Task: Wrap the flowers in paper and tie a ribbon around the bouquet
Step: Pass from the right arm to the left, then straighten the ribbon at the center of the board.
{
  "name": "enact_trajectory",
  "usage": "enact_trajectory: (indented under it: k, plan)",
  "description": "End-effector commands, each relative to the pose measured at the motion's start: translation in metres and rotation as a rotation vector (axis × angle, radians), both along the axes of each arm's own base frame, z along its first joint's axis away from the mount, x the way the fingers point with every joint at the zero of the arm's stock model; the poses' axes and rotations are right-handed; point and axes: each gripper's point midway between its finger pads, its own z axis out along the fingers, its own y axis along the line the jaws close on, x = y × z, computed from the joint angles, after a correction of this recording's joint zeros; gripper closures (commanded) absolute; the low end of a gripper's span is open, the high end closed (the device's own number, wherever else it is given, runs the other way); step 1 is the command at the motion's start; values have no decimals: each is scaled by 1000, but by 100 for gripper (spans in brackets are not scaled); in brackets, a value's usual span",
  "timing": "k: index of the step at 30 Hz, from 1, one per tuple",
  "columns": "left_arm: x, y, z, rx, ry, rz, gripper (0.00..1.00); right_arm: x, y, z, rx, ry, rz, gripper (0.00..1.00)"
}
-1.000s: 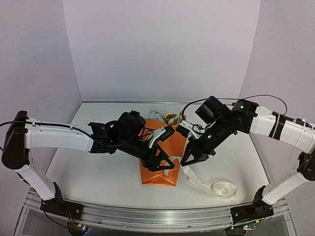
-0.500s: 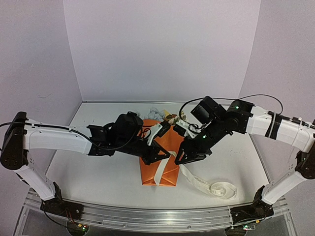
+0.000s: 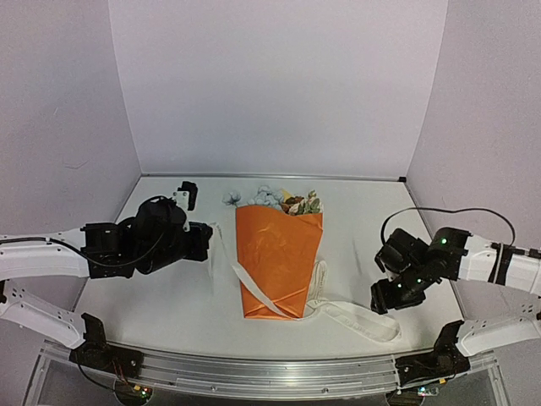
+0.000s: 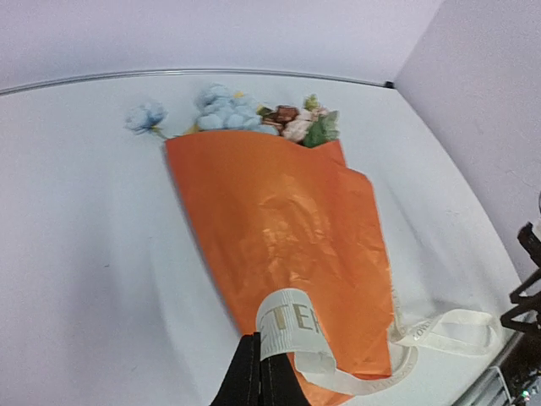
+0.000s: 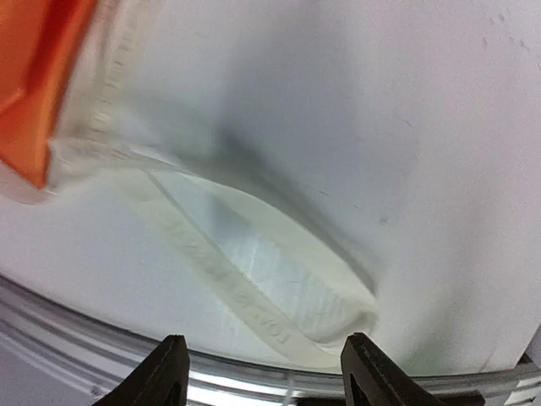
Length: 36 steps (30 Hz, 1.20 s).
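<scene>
Bouquet (image 3: 279, 258) lies flat on the middle of the table (image 3: 161, 296), narrow end toward the arms; the flowers (image 3: 283, 200) poke out of the far, wide end of the orange paper (image 3: 275, 245); the ribbon (image 3: 252, 285) crosses the lower half on a slant and trails off to the right in a flattened loop. From above, the left gripper (image 3: 205, 239) sits just left of the bouquet, its fingertips hard to make out under the wrist; the left wrist view settles it: the fingers are pressed together on the ribbon (image 4: 290, 320), which arches up from the paper with printed letters showing. The right gripper (image 3: 385, 298) hangs over the table's right side, well apart from the bouquet; its own camera shows it (image 5: 265, 372) spread with nothing between the fingers, the ribbon's loop (image 5: 254, 275) lying on the table beneath, an orange corner of the paper (image 5: 30, 76) at the upper left.
</scene>
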Motion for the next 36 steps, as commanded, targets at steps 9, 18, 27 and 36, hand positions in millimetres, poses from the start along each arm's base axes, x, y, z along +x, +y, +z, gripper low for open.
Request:
enact_trajectory:
  k: [9, 18, 27, 36]
  plan:
    - [9, 96, -4, 29, -43, 430, 100, -12, -65, -71, -208, -16, -286, 30]
    - [11, 104, 11, 32, -81, 461, 100, -17, -42, -97, -147, 43, -322, 42]
    - [8, 155, 61, 79, -218, 635, 100, -5, -91, -35, -333, -90, -278, 100]
    - [-13, 239, 88, 176, -334, 913, 100, 15, -139, 80, -419, -212, -177, 100]
